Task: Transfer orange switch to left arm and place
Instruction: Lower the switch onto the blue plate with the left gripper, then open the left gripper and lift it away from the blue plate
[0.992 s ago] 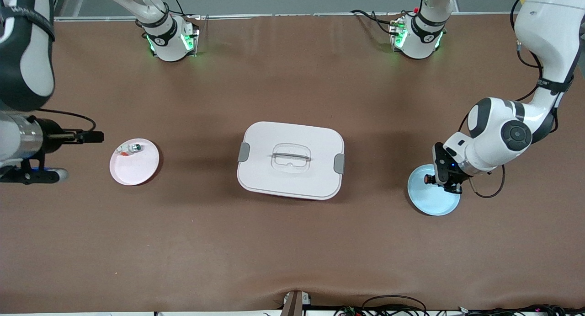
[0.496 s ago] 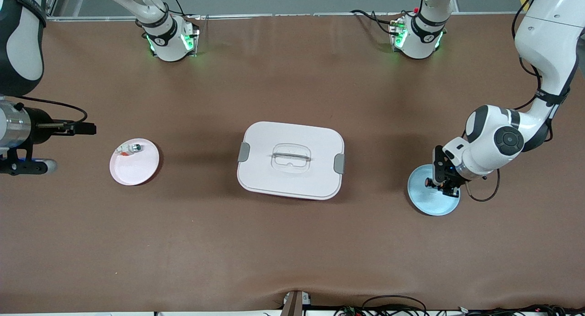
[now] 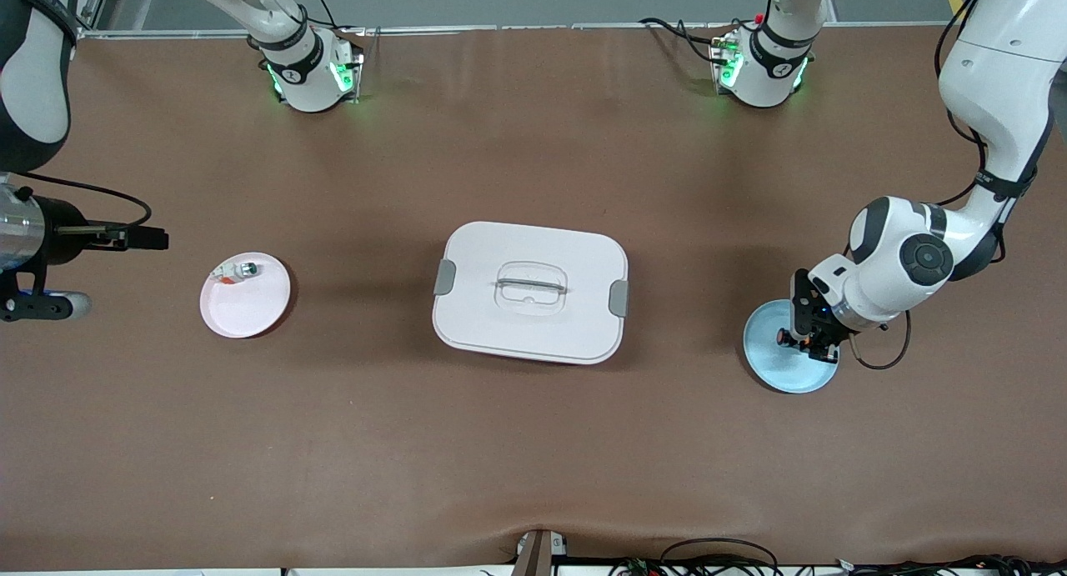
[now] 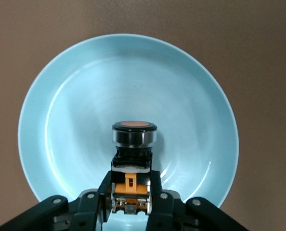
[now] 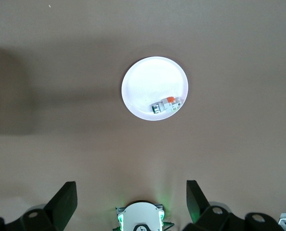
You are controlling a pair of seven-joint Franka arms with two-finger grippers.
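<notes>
Front view
My left hand (image 3: 802, 340): low over the blue plate (image 3: 779, 369) at the left arm's end of the tabletop (image 3: 533, 443), clenched on the orange switch (image 3: 784, 338).
Switch: held sideways in my fingers, its round button end pointing toward the box (image 3: 530, 292), just above the blue plate.
Box: white, lid on, grey clips at both ends, in the middle of the tabletop, well apart from both plates.
Pink plate (image 3: 244, 296): toward the right arm's end, with a small white-grey part (image 3: 236, 271) lying on its rim nearest the robot bases.
My right hand: open at the edge of this view, where the arm waits.

Left wrist view
Left hand (image 4: 131, 201): fingers (image 4: 104, 190) pressed on both sides of the switch (image 4: 132, 156) at its black-and-orange body.
Blue plate (image 4: 71, 110): directly under the switch.

Right wrist view
Right hand (image 5: 132, 206): released, fingers (image 5: 65, 201) spread wide, grasping nothing, high over the tabletop (image 5: 229, 57).
Pink plate (image 5: 143, 89): well below, the white-grey part (image 5: 166, 105) on it.
</notes>
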